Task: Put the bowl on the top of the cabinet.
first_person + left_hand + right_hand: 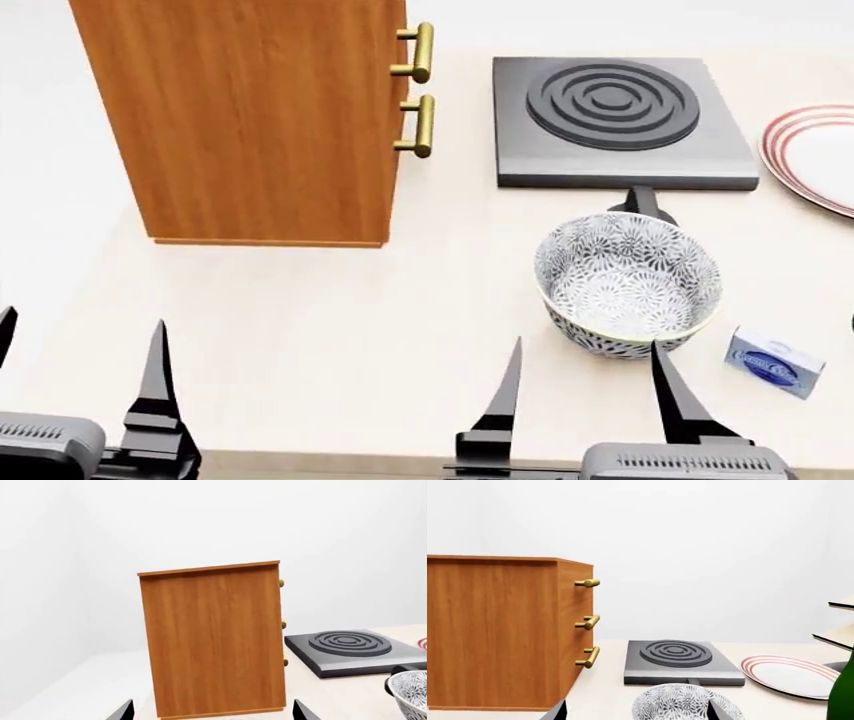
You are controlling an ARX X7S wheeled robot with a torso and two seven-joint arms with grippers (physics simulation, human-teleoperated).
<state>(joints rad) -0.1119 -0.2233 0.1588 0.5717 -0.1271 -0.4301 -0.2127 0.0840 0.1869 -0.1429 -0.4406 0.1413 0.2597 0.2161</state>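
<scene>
Bowl (627,283), round and leaf-patterned, sits before both wide-open, empty pincers beside wood-grain cabinet (247,120).

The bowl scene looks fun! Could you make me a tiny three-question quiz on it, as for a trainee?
1. True or false: the bowl sits on top of the cabinet.
2. Which pincer is nearer the bowl: A left, B right?
3. What lies just behind the bowl, between the cabinet and the red-ringed plate?

Key: 1 false, it rests on the table; 2 B; 3 the dark hotplate.
</scene>
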